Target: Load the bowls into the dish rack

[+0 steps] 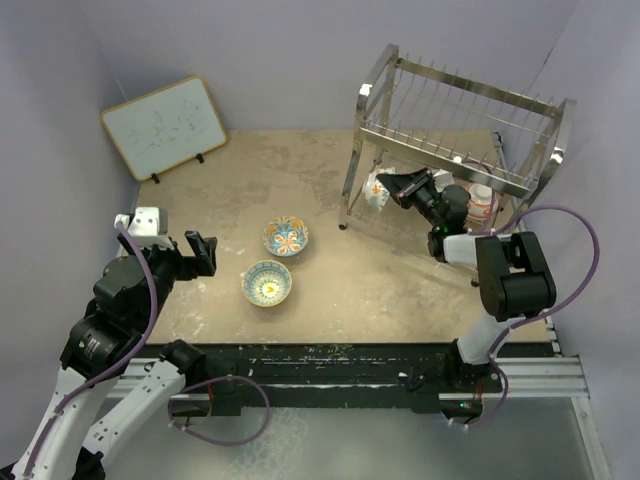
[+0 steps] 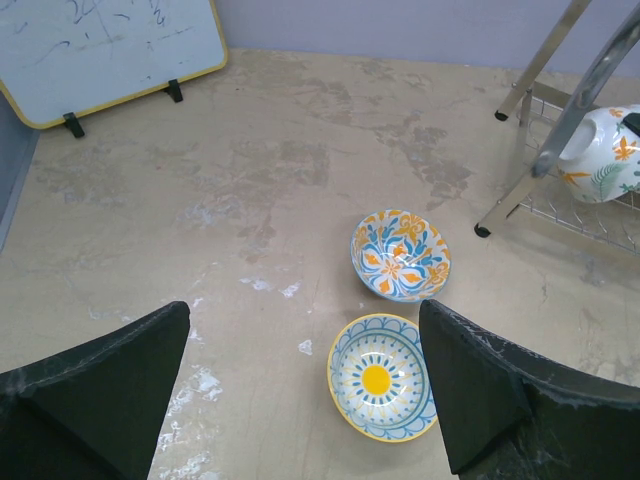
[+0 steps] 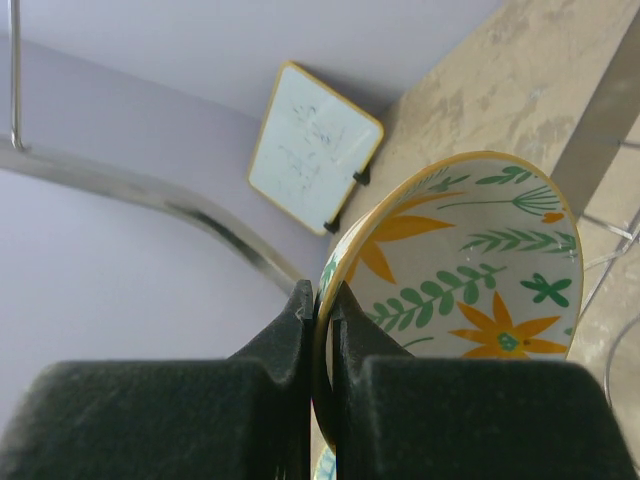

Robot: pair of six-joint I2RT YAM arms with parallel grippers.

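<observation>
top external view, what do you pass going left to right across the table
whiteboard → left gripper → yellow-centred bowl → orange-and-blue bowl → dish rack; the right gripper and its leaf-patterned bowl overlap the rack, so they are left out

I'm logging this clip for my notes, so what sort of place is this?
Probably a robot lab bench, not a real kitchen: two arms bolted to a rail, plain walls boxing in the table, with a dish rack, bowls and a whiteboard set out.
</observation>
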